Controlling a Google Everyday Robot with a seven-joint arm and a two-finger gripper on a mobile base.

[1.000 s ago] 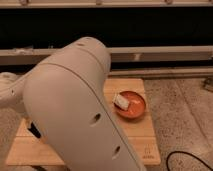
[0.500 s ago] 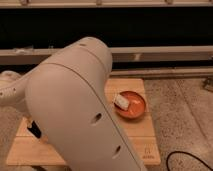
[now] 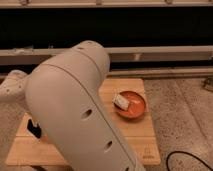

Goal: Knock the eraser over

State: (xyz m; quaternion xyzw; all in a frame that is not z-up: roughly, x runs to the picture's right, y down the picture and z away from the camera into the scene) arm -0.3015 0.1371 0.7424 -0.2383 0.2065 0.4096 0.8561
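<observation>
My arm's large white link (image 3: 75,110) fills the middle and left of the camera view and hides much of the wooden board (image 3: 135,135). A small black shape (image 3: 33,127) peeks out at the link's left edge, low over the board. I cannot tell whether it is the eraser or part of the arm. The gripper is hidden behind the arm and does not show.
An orange bowl (image 3: 137,107) with a white boxy object (image 3: 120,101) in it sits on the board's right part. A dark shelf unit with a pale rail (image 3: 160,52) runs along the back. Speckled floor (image 3: 185,115) lies to the right, with a black cable (image 3: 187,159).
</observation>
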